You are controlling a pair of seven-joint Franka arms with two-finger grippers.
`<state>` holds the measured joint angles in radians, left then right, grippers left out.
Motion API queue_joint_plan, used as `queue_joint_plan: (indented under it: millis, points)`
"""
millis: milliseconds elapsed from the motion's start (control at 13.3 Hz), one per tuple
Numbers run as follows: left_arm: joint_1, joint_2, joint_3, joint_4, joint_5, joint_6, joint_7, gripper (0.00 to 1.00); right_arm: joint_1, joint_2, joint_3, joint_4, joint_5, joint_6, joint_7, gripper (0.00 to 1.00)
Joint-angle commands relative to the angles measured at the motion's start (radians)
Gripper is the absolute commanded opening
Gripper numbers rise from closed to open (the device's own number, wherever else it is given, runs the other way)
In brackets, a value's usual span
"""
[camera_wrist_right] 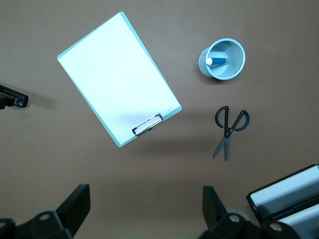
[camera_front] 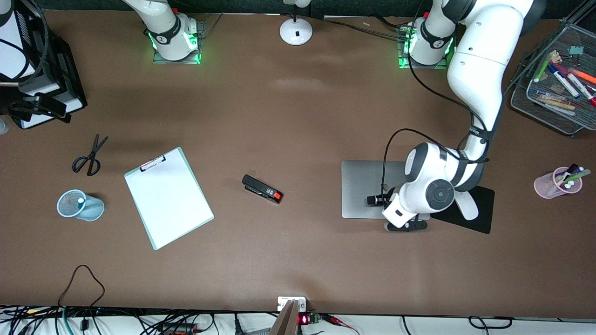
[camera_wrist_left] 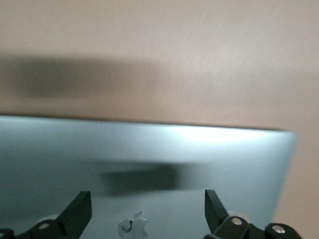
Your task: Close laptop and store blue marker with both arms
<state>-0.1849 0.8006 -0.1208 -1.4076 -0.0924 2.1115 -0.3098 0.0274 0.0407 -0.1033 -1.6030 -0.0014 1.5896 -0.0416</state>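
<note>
Laptop (camera_front: pixel 365 188) lies shut and flat on the worktop (camera_front: pixel 298 139), lid up, directly under the left tool (camera_front: pixel 406 226), which hangs low over the middle of the lid. In the left wrist view the left tool (camera_wrist_left: pixel 148 211) has its fingers (camera_wrist_left: pixel 77 211) spread wide with nothing between them, and the apple logo (camera_wrist_left: pixel 133 226) sits on the lid (camera_wrist_left: pixel 149 159) just below the gap. Beside the left tool, toward the left arm's end of the worktop, a black mouse pad (camera_front: pixel 479 209) lies partly under the arm's wrist. Well apart from it, toward the right arm's end, lie a black stapler (camera_front: pixel 262 189) with a red tip, a clipboard (camera_front: pixel 168 197) and scissors (camera_front: pixel 89 157). The right tool (camera_wrist_right: pixel 144 211) is held high over the right arm's end of the worktop, waiting, its fingers wide and empty; below it the right wrist view shows the clipboard (camera_wrist_right: pixel 118 78), the scissors (camera_wrist_right: pixel 228 128) and a pale blue mesh cup (camera_wrist_right: pixel 225 59). The blue marker (camera_wrist_right: pixel 217 61) stands inside that cup, white end showing; the cup (camera_front: pixel 79 205) stands nearer the front camera than the scissors, well apart from both tools.
</note>
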Motion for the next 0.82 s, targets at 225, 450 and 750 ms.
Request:
queue_joint_plan:
  millis: [225, 450, 750]
  points:
    - [0.083, -0.283, 0.029, 0.013, 0.028, -0.191, 0.018, 1.0, -0.006, -0.012, 0.004, 0.012, -0.002, -0.017, -0.001, 1.0]
    - [0.136, -0.424, 0.029, 0.015, 0.109, -0.313, 0.098, 1.0, -0.001, -0.013, 0.01, 0.018, 0.004, -0.025, 0.0, 1.0]
    - [0.203, -0.52, 0.029, 0.019, 0.109, -0.464, 0.245, 1.0, 0.002, -0.012, 0.011, 0.02, 0.004, -0.045, 0.002, 1.0]
